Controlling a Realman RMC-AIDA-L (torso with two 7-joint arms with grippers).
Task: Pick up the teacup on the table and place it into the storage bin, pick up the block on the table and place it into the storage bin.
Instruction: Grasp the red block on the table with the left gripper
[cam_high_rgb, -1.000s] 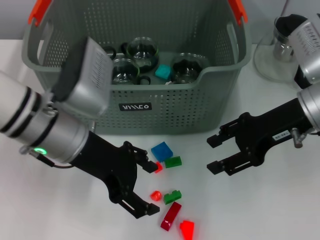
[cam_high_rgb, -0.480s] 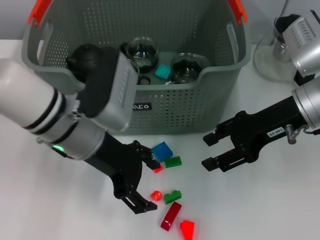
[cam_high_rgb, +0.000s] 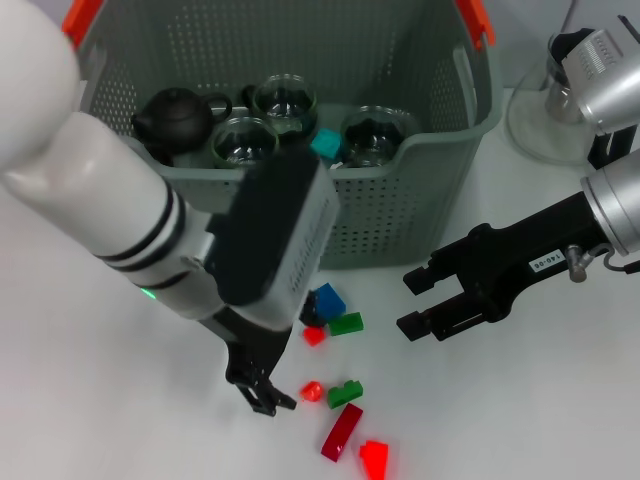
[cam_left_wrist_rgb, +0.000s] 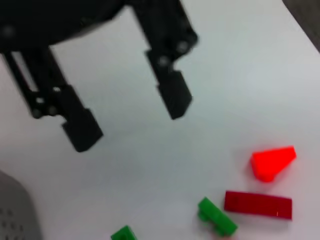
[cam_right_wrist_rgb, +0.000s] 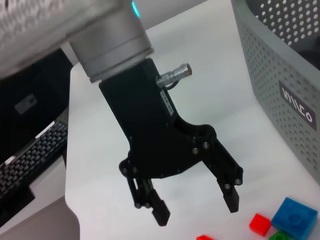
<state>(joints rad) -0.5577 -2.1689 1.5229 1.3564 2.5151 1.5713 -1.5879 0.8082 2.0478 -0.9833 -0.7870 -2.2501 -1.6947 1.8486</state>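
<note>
The grey-green storage bin (cam_high_rgb: 440, 190) with orange handles stands at the back and holds several glass teacups (cam_high_rgb: 240, 140), a black teapot (cam_high_rgb: 175, 115) and a teal block (cam_high_rgb: 325, 143). No teacup shows on the table. Loose blocks lie in front of the bin: a blue block (cam_high_rgb: 327, 298), a green one (cam_high_rgb: 347, 323), small red ones (cam_high_rgb: 314, 336), a dark red bar (cam_high_rgb: 342, 432) and a bright red wedge (cam_high_rgb: 374, 458). My left gripper (cam_high_rgb: 288, 355) is open and empty, low over the blocks; it also shows in the right wrist view (cam_right_wrist_rgb: 195, 210). My right gripper (cam_high_rgb: 413, 301) is open and empty, right of the blocks.
A glass vessel on a round white base (cam_high_rgb: 550, 110) stands at the back right behind my right arm. My left forearm (cam_high_rgb: 150, 230) covers the bin's front left. The left wrist view shows my right gripper's fingers (cam_left_wrist_rgb: 80, 131) above the red wedge (cam_left_wrist_rgb: 272, 161).
My left arm has swung across the bin's front, covering its label, and its gripper has turned over the blocks. My right gripper has edged left. The blocks have not moved.
</note>
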